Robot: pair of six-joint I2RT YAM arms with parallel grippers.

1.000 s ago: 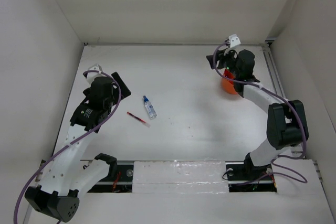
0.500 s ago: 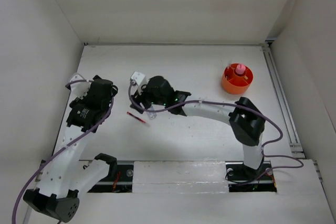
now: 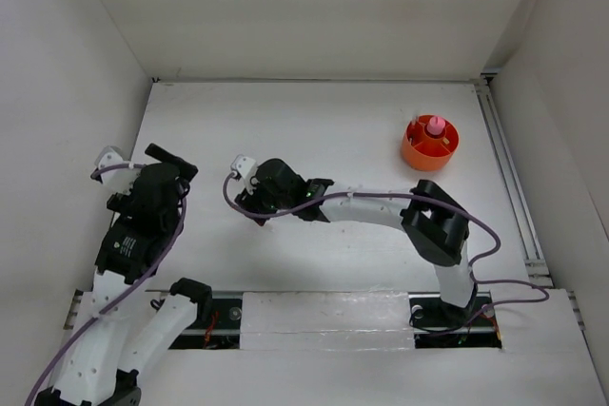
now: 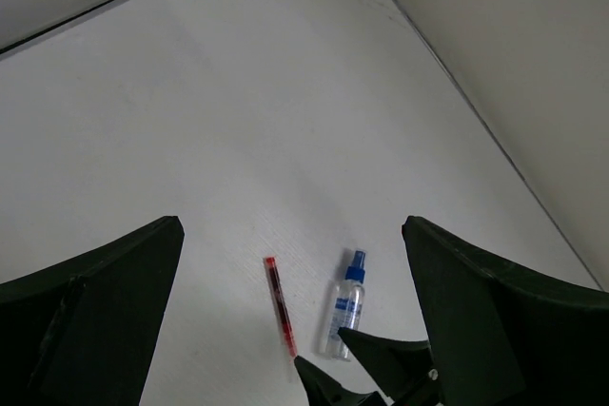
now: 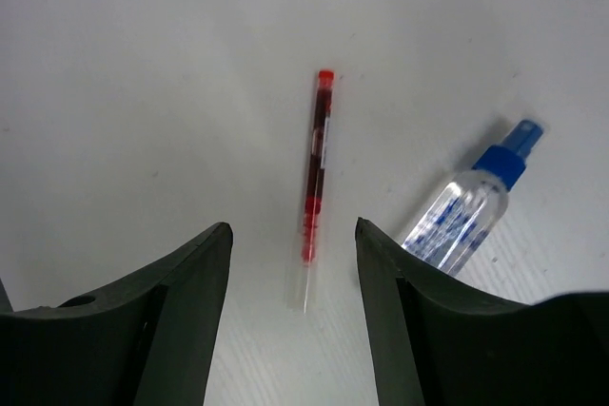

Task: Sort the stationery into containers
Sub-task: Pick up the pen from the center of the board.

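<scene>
Right tool is hovering unclenched over the pen, bottle lying beside; left tool is gaping, empty.

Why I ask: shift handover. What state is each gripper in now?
Left gripper: open, holding nothing.
Right gripper: open, holding nothing, poised over the red pen.

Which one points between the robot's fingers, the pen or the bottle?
The thin red pen, lined up with the right gripper's open gap; the blue-capped bottle lies off to one side.
</scene>
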